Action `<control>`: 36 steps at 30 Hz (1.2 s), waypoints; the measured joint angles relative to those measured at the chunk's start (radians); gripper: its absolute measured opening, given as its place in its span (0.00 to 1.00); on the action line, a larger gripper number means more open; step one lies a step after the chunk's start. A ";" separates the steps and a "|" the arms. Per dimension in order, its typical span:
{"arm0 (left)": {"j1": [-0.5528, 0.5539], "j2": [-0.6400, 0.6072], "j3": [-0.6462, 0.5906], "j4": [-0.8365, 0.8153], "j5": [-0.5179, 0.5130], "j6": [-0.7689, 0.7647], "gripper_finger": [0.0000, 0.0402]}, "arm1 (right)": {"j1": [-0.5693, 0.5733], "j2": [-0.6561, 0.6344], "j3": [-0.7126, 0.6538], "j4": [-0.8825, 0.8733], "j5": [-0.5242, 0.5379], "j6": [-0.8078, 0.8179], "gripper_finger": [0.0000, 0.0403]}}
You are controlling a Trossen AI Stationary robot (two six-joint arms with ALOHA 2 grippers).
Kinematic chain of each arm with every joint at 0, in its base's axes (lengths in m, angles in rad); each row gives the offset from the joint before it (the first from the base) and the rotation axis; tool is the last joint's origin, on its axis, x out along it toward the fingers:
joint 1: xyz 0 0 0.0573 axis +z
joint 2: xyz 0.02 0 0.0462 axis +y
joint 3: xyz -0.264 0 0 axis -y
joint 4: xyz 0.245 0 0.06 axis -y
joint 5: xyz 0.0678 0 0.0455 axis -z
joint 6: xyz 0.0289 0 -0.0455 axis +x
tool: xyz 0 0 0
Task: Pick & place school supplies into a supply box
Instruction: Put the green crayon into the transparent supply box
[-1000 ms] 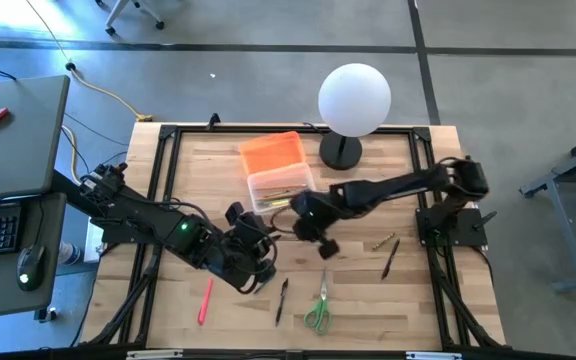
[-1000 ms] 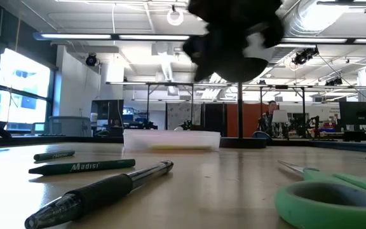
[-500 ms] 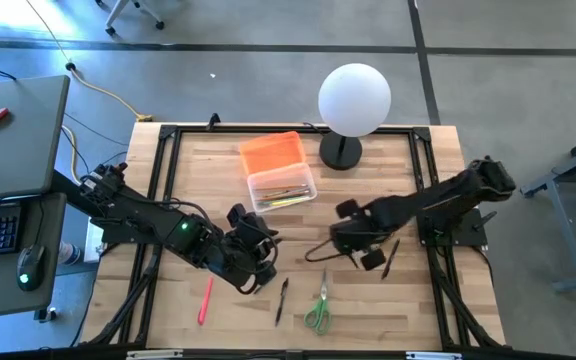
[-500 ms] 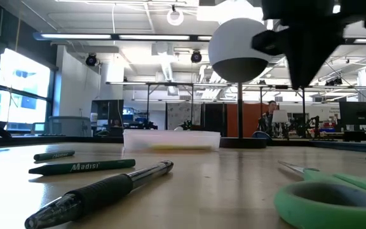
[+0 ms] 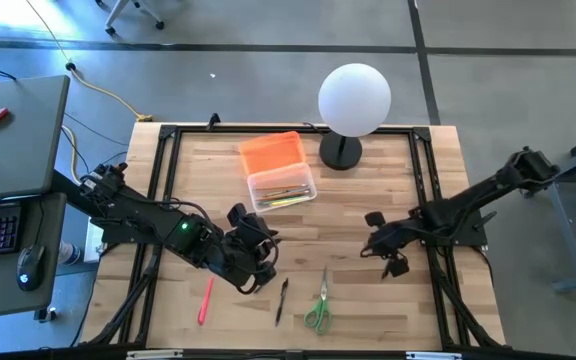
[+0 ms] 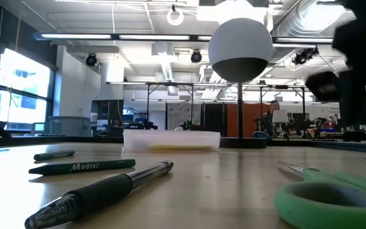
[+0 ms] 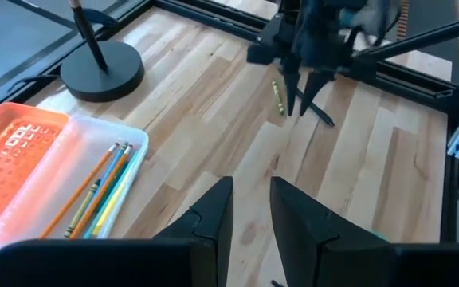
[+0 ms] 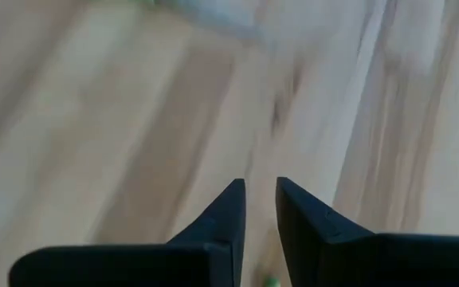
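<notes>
The supply box (image 5: 282, 188), clear with several pencils lying in it, sits mid-table with its orange lid (image 5: 272, 153) beside it on the far side. On the wood near the front lie a pink marker (image 5: 206, 298), a black pen (image 5: 282, 298) and green-handled scissors (image 5: 318, 306). My right gripper (image 7: 305, 92) hangs open, fingers down, just above a small green pencil (image 7: 277, 96) and a black pen (image 7: 319, 113) at the table's right. My left gripper (image 7: 250, 209) stands open and empty left of centre, raised above the table.
A white globe lamp (image 5: 354, 98) stands on its dark base (image 5: 340, 152) at the far edge, right of the box. A black frame (image 5: 158, 180) rims the table. In the low view, green pencils (image 6: 84, 166) lie at the near left.
My right gripper has swung from beside the supply box toward the table's right edge and sunk lower, ending over the small pencil and pen there. The box, lid and the loose supplies have kept their places.
</notes>
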 joint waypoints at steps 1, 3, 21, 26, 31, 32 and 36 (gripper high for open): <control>0.000 0.000 0.000 0.000 -0.002 0.000 0.29 | 0.002 -0.001 -0.029 0.023 0.016 0.027 0.12; 0.000 0.000 0.000 0.000 -0.009 0.000 0.29 | 0.002 0.001 -0.046 0.048 0.058 0.067 0.11; 0.000 0.000 0.000 0.006 -0.045 0.000 0.29 | -0.115 0.092 0.087 0.002 0.010 -0.033 0.09; 0.000 0.000 0.000 0.007 -0.090 0.000 0.29 | -0.119 0.146 0.224 0.053 0.040 -0.065 0.08; 0.000 0.000 0.000 0.017 -0.086 0.000 0.29 | -0.062 0.229 0.360 -0.241 -0.078 0.196 0.07; 0.000 0.000 0.000 0.017 -0.082 0.000 0.29 | -0.042 0.253 0.381 -0.330 -0.069 0.240 0.07; 0.000 0.000 0.000 0.015 -0.080 0.025 0.29 | 0.015 0.360 0.409 -0.607 -0.033 0.324 0.06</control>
